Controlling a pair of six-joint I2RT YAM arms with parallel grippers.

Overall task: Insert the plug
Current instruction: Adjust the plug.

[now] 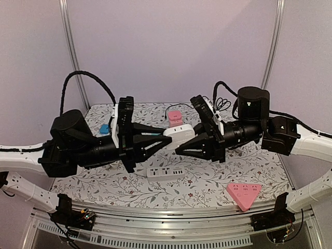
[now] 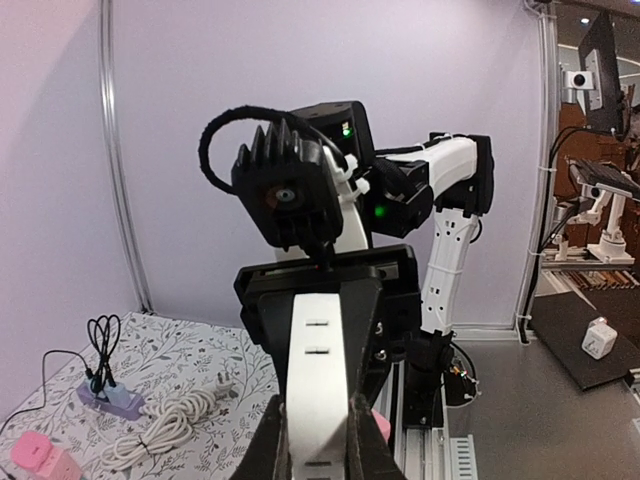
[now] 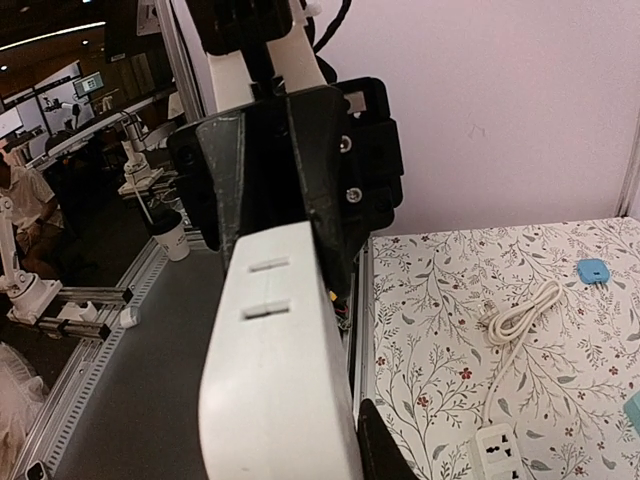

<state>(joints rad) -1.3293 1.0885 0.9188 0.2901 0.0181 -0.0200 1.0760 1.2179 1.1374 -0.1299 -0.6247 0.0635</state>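
A white socket block (image 1: 179, 136) with slot pairs on its face hangs in mid-air over the middle of the table. My left gripper (image 1: 167, 139) is shut on its left end, and both black fingers (image 2: 272, 440) press its sides (image 2: 318, 340). My right gripper (image 1: 190, 141) is shut on the other end. In the right wrist view the block (image 3: 280, 340) fills the space between the fingers, with only one finger (image 3: 385, 445) showing. A coiled white cable (image 2: 165, 425) ending in a plug (image 2: 222, 387) lies on the table.
On the floral table (image 1: 270, 174) lie a white power strip (image 1: 166, 172) below the held block, a pink adapter (image 1: 175, 117) behind it, a pink triangular socket (image 1: 244, 194) at front right and a small blue piece (image 1: 105, 129) at left. A purple socket (image 2: 110, 398) holds a black cable.
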